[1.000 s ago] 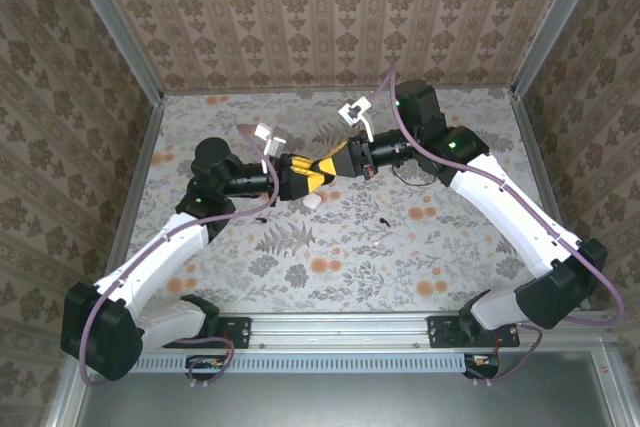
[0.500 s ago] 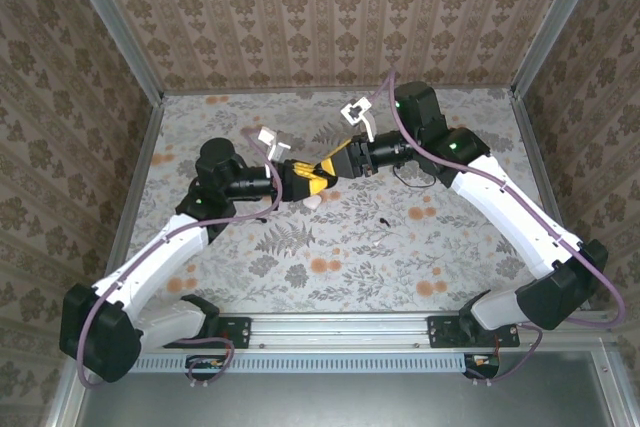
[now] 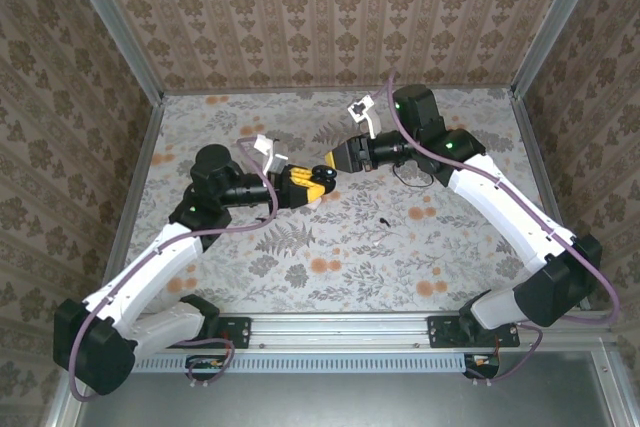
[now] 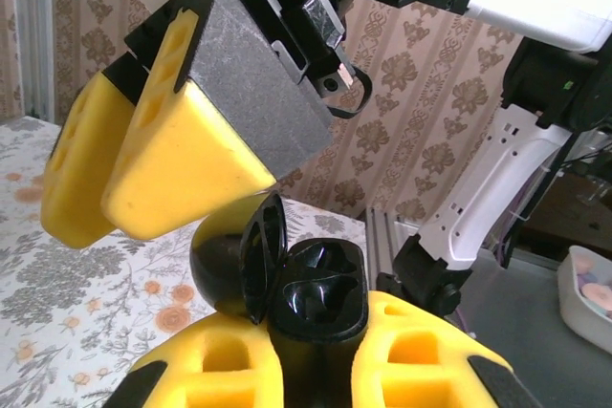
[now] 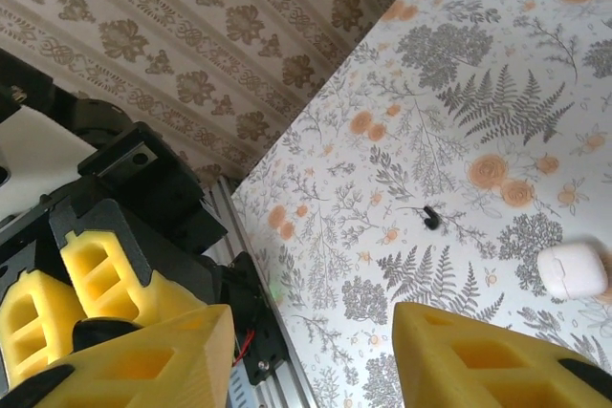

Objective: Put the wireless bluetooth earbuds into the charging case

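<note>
Your pincers have drawn apart: left pincer [image 4: 316,355] clamps an open black shell [image 4: 320,284], right pincer [image 5: 314,332] gapes empty. A small white box lies on the bench [image 5: 497,64], one earbud [image 5: 432,217] near it.

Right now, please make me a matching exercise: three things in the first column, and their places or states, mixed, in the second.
1. small white rounded plastic box
2. glossy black open-lidded shell
3. right gripper

a. jaws apart, nothing between
b. lying on the floral table
c. clamped by the left gripper

Pairs: 1-b, 2-c, 3-a
</note>
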Controlling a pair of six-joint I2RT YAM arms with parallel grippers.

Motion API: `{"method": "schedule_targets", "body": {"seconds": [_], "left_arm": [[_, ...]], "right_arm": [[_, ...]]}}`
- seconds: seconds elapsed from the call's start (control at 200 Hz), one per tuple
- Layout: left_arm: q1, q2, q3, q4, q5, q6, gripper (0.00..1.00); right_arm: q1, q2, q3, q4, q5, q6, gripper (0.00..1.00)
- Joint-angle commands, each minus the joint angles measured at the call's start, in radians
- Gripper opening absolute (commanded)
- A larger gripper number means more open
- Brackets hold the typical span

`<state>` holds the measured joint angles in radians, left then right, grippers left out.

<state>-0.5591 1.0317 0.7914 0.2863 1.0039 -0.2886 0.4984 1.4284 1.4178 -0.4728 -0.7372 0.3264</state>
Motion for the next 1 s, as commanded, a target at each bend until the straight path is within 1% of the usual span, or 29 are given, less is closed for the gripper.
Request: {"method": "schedule_targets", "body": {"seconds": [0.0, 0.075, 0.095, 0.165, 0.195, 0.265, 0.31, 0.325, 0.4, 0.465, 0.485, 0.52, 0.59, 0.77, 0.9, 0.995], "left_arm": [[0.029, -0.043, -0.019, -0.003, -0.048, 0.060, 0.00], [0.059, -0.064, -0.044, -0.029, -0.073, 0.070, 0.00], [0.065, -0.071, -0.050, -0.038, -0.077, 0.075, 0.00], [0.089, -0.102, -0.072, -0.086, -0.104, 0.103, 0.00], [0.095, -0.119, -0.078, -0.121, -0.122, 0.125, 0.00], [0.097, -0.160, -0.089, -0.213, -0.169, 0.185, 0.00], [0.097, -0.189, -0.093, -0.273, -0.206, 0.222, 0.00], [0.123, -0.199, -0.094, -0.292, -0.217, 0.236, 0.00], [0.131, -0.248, -0.099, -0.393, -0.301, 0.291, 0.00], [0.139, -0.297, -0.108, -0.451, -0.354, 0.323, 0.00], [0.140, -0.313, -0.112, -0.464, -0.397, 0.330, 0.00], [0.144, -0.341, -0.121, -0.481, -0.432, 0.338, 0.00], [0.153, -0.394, -0.141, -0.498, -0.476, 0.352, 0.00], [0.172, -0.479, -0.158, -0.556, -0.534, 0.378, 0.00], [0.177, -0.500, -0.149, -0.604, -0.577, 0.392, 0.00], [0.176, -0.511, -0.146, -0.627, -0.585, 0.400, 0.00]], "right_arm": [[-0.004, -0.026, -0.013, -0.032, 0.059, 0.021, 0.50], [-0.013, -0.029, -0.014, -0.050, 0.108, 0.038, 0.52], [-0.016, -0.060, -0.017, -0.054, 0.127, 0.043, 0.52], [-0.020, -0.078, -0.031, -0.058, 0.211, 0.065, 0.53], [-0.019, -0.083, -0.042, -0.084, 0.245, 0.072, 0.54], [-0.018, -0.086, -0.077, -0.075, 0.307, 0.099, 0.54], [-0.016, -0.078, -0.104, -0.068, 0.342, 0.135, 0.54], [-0.014, -0.073, -0.111, -0.068, 0.352, 0.150, 0.54], [0.007, -0.044, -0.140, -0.029, 0.389, 0.223, 0.54], [0.042, 0.028, -0.150, -0.014, 0.412, 0.276, 0.52], [0.054, 0.049, -0.148, -0.012, 0.420, 0.288, 0.52], [0.074, 0.084, -0.139, -0.017, 0.433, 0.300, 0.52], [0.103, 0.145, -0.107, -0.044, 0.477, 0.312, 0.51], [0.205, 0.251, -0.035, -0.058, 0.568, 0.271, 0.45], [0.280, 0.368, 0.060, -0.116, 0.586, 0.279, 0.44], [0.301, 0.407, 0.080, -0.113, 0.607, 0.280, 0.41]]}}
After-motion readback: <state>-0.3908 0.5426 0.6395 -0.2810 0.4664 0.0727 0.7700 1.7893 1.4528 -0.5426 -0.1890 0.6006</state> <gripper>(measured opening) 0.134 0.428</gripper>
